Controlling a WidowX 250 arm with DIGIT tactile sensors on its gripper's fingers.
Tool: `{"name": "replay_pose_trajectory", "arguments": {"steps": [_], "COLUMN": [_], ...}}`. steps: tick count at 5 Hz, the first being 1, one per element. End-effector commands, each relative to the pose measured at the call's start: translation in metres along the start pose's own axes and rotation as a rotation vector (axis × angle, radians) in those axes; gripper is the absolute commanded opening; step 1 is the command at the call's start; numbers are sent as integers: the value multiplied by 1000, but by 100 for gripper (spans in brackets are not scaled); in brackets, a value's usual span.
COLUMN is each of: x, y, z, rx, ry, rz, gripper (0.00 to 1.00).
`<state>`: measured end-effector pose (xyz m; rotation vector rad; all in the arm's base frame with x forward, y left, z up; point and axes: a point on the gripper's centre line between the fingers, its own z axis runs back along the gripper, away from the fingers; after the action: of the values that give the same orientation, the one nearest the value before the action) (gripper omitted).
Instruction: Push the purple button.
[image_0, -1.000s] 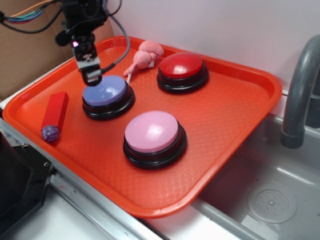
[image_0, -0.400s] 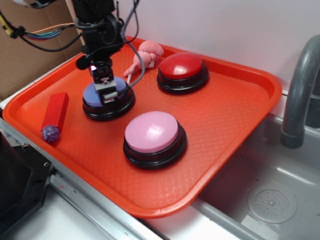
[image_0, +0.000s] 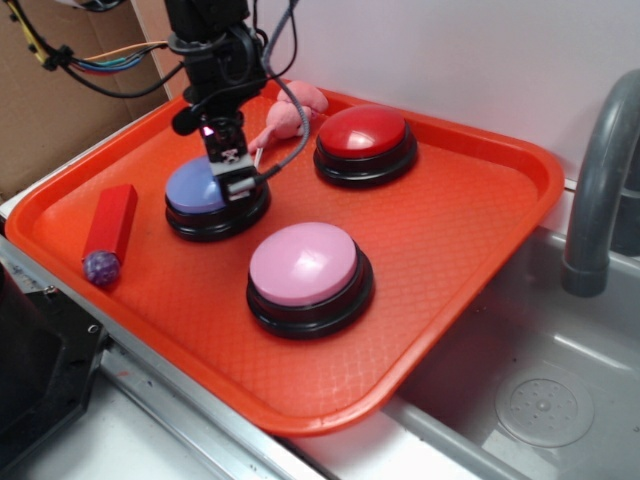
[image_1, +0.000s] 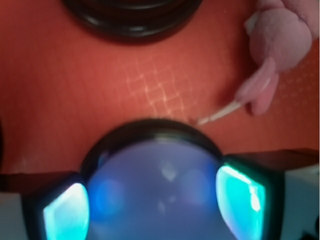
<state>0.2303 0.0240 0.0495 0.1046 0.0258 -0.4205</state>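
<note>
The purple button (image_0: 195, 186), with a periwinkle dome on a black base, sits at the left of the orange tray (image_0: 470, 230). My gripper (image_0: 240, 180) hangs straight down onto the right part of its dome, seemingly touching it. In the wrist view the purple button (image_1: 155, 175) fills the lower middle. My gripper (image_1: 152, 205) is open, its two lit fingertips (image_1: 240, 195) standing at either side of the dome with nothing clamped between them.
A pink button (image_0: 303, 263) is at the tray's front and a red button (image_0: 362, 130) at the back. A pink plush toy (image_0: 290, 112) lies behind the purple button, a red block (image_0: 108, 228) to its left. A grey faucet (image_0: 600, 180) and sink (image_0: 530, 400) are on the right.
My gripper has moved right and lower, from the button's back-left edge to over its dome. The buttons and other objects have not moved.
</note>
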Motion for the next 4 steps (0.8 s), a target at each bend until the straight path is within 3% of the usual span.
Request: {"name": "replay_pose_trajectory", "arguments": {"steps": [1,2,4], "x": [-19,-28,-35], "y": [9,14,17], "z": [59,74,85], "rx": [22,36,5], "ry": [-64,-88,-73], "rz": [9,-26,27], "gripper": [100,100,100]}}
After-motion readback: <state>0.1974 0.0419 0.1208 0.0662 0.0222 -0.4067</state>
